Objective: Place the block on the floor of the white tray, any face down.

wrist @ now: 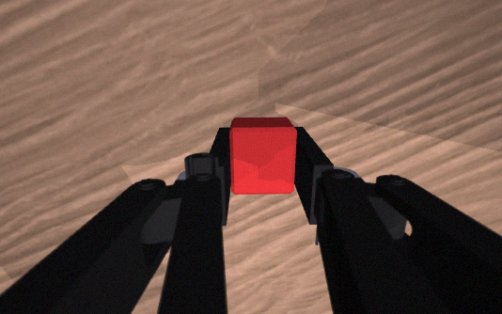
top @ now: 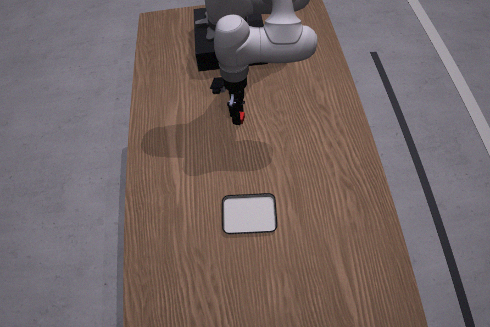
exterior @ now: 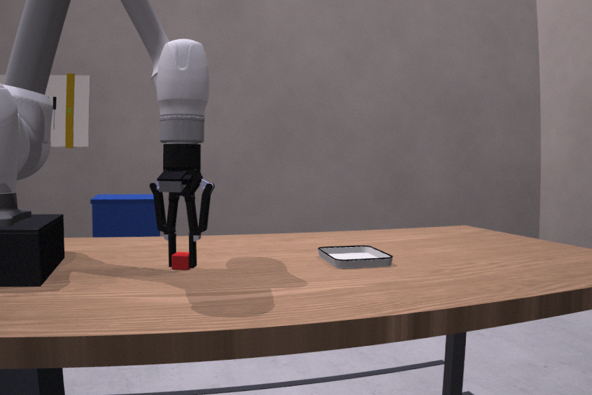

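Observation:
The red block [top: 241,117] sits on the wooden table in front of the robot base. It also shows in the side view [exterior: 182,261] and in the wrist view [wrist: 262,155]. My gripper [exterior: 182,256] points straight down over it, with its fingertips at table level. In the wrist view the two black fingers press flush against the left and right faces of the block. The gripper is shut on the block, which still rests on the table. The white tray [top: 249,214] [exterior: 355,256] with a dark rim lies flat and empty further along the table.
The robot's black base block [exterior: 26,249] stands at the back end of the table. A blue bin [exterior: 124,214] stands behind the table. The arm's shadow lies on the wood between the block and the tray.

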Controlling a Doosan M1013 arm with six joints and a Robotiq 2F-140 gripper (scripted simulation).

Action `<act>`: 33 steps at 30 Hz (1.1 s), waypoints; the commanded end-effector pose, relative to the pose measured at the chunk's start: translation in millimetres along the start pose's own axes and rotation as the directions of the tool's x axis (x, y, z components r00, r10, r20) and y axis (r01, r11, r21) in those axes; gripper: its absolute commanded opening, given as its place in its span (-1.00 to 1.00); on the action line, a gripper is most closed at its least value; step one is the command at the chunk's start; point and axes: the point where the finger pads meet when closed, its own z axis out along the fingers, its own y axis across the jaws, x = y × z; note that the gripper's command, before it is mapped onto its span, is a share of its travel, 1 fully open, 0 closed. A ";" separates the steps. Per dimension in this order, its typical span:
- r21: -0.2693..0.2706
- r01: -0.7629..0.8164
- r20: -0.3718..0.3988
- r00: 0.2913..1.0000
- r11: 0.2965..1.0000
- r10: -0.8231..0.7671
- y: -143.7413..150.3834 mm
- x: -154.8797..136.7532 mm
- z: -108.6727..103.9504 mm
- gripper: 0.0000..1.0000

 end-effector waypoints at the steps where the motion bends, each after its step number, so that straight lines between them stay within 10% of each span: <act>1: 0.002 0.001 0.001 1.000 1.000 -0.001 0.1 -1.0 1.6 -0.80; 33: 0.000 0.001 0.001 1.000 1.000 -0.001 0.5 -0.9 -3.5 -0.80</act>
